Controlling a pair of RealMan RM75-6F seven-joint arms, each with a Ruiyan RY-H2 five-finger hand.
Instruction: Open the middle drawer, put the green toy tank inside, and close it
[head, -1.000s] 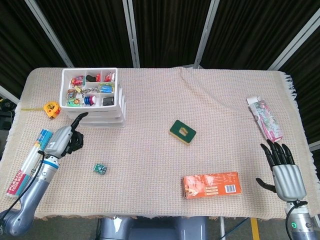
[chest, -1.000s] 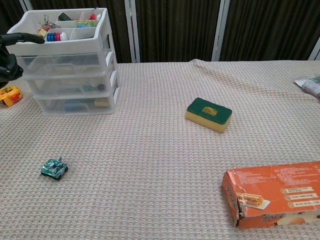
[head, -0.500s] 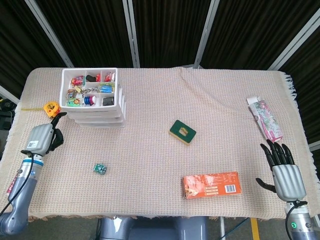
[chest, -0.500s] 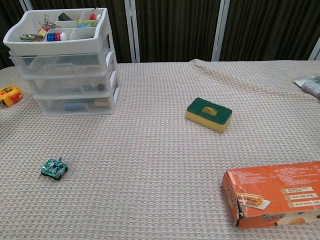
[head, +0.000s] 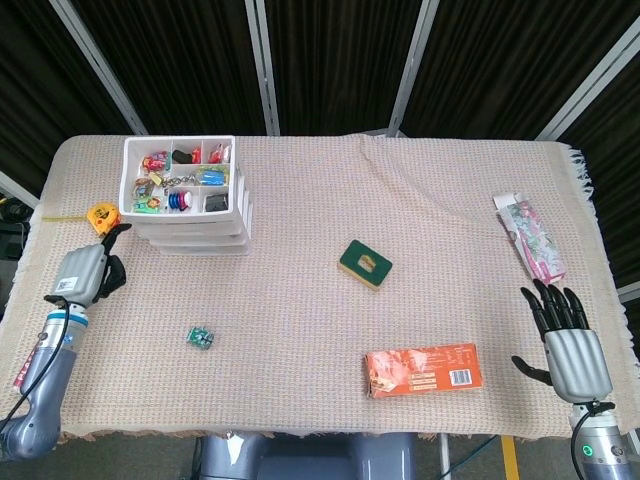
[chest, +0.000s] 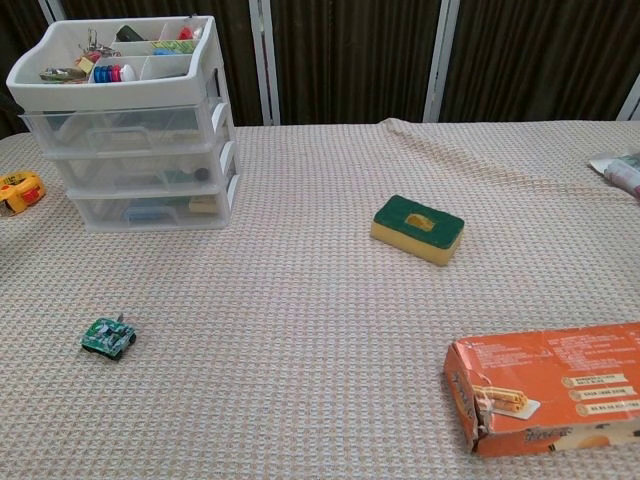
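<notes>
Green toy tank (head: 201, 338) sits alone on the surface at about 7 o'clock, well apart from the closed middle drawer (chest: 135, 168) of the white drawer unit (head: 186, 190). Judged tiny, light, hard plastic, probably rolls: pinch across hull sides, not turret. Left robot hand (head: 84, 274) loosely curled, holding nothing; right robot hand (head: 570, 340) spread, empty.
</notes>
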